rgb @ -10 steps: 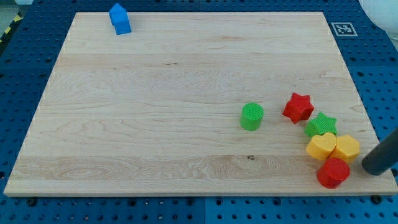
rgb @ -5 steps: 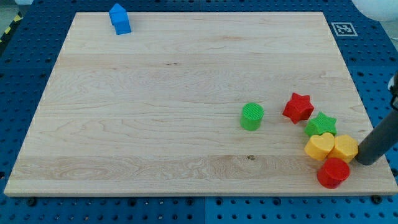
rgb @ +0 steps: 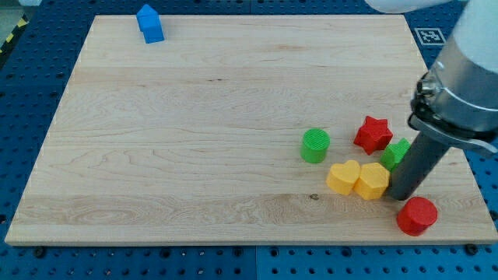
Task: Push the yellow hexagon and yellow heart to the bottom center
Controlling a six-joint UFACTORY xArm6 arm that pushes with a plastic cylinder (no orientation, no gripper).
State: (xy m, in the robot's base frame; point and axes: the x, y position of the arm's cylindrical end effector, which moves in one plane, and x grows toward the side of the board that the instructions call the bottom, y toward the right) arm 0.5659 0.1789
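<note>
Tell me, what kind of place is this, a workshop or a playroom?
Most likely a robotics lab test bench. A wooden board lies on a blue perforated mounting table, with a printed marker tag at one corner, and my tip pushes toy blocks such as the yellow hexagon.

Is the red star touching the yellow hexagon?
No, the red star sits apart, above the yellow hexagon.

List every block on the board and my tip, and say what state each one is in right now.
yellow hexagon: flat, touching the heart, tip at its right.
yellow heart: flat.
green star: partly hidden by rod.
red star: standing free.
red block: standing free.
green cylinder: upright, free.
blue block: top left, free.
my tip: against the hexagon.
</note>
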